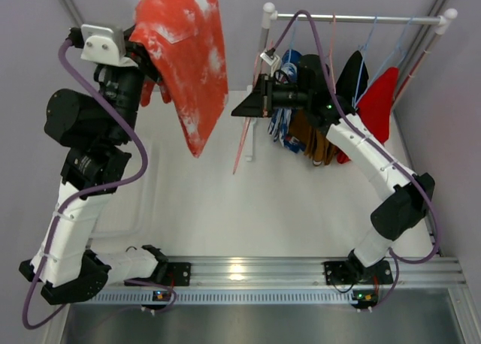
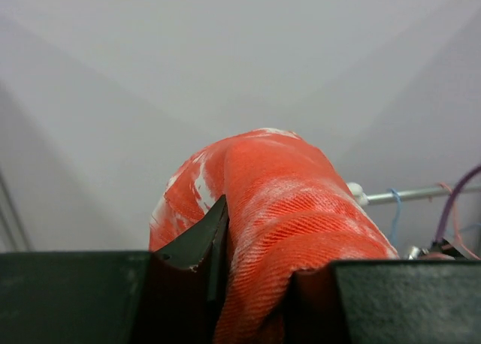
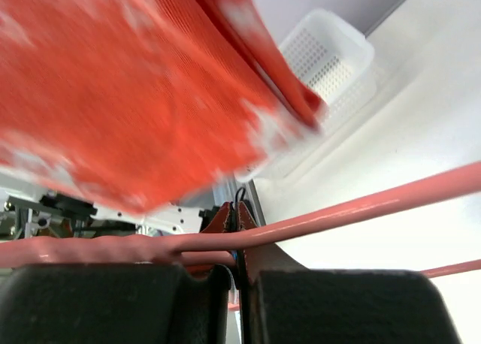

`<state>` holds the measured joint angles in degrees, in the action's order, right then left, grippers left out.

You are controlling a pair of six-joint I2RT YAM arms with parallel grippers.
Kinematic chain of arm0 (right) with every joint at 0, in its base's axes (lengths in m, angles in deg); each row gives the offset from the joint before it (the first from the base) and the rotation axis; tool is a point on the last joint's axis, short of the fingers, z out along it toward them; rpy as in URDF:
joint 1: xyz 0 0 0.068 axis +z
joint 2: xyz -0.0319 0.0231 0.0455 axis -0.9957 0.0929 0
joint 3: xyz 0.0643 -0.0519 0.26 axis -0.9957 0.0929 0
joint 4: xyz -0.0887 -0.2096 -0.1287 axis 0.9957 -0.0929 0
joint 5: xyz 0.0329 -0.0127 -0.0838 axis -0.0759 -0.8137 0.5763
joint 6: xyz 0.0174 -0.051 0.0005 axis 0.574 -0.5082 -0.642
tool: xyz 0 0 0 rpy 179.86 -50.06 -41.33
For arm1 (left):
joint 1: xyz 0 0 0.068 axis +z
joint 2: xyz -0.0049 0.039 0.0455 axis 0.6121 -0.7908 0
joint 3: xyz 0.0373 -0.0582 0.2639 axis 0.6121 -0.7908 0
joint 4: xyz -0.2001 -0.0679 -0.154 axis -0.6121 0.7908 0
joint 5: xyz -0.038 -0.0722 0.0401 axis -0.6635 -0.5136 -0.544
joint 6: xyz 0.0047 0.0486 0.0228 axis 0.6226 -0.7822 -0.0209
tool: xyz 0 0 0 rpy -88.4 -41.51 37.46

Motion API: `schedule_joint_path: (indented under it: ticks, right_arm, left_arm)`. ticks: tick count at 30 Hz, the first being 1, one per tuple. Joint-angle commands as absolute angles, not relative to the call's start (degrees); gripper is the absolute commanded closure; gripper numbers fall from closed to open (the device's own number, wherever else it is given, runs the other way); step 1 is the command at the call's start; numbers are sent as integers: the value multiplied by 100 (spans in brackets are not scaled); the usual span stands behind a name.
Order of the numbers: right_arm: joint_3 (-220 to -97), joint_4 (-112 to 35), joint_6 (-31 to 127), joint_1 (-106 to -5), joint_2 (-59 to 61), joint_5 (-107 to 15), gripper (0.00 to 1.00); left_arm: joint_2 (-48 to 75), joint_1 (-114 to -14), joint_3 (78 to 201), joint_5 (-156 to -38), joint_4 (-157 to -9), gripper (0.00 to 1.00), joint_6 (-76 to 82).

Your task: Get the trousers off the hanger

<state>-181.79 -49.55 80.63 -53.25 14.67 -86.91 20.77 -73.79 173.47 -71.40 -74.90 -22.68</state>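
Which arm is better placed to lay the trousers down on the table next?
Left. The left gripper is shut on the trousers, which hang above the table, apart from the hanger. The right gripper is occupied, shut on the hanger beside the rail.

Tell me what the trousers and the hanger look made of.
The trousers: woven cloth, probably cotton twill, matte; diagonal rib shows in the left wrist view, white print looks worn. The hanger: thin rod with smooth, slightly glossy pink coating, likely plastic-coated wire; core not visible.
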Motion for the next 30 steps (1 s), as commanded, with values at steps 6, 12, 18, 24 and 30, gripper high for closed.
schedule_joint_path:
  ticks: [6,12,18,24,30]
  right_arm:
    - [-18386,-5406,7382,-5004,1341,-8771,100]
    - [-18579,-5476,7312,-4890,1367,-8780,100]
    - [-18702,-5564,7286,-4881,1437,-8789,100]
    - [-18913,-5687,7285,-4846,1586,-8841,100]
    - [-19177,-5871,7206,-4758,1744,-8868,100]
  left_arm:
    - [2231,-7369,17629,-5722,-9601,100,-4437]
    - [2888,-6754,16531,-5236,-9778,100,-5205]
    - [3470,-5735,15195,-4420,-9435,100,-5004]
    - [4172,-4698,13824,-3016,-9505,99,-4424]
    - [5148,-3600,12927,-2723,-8295,100,-3440]
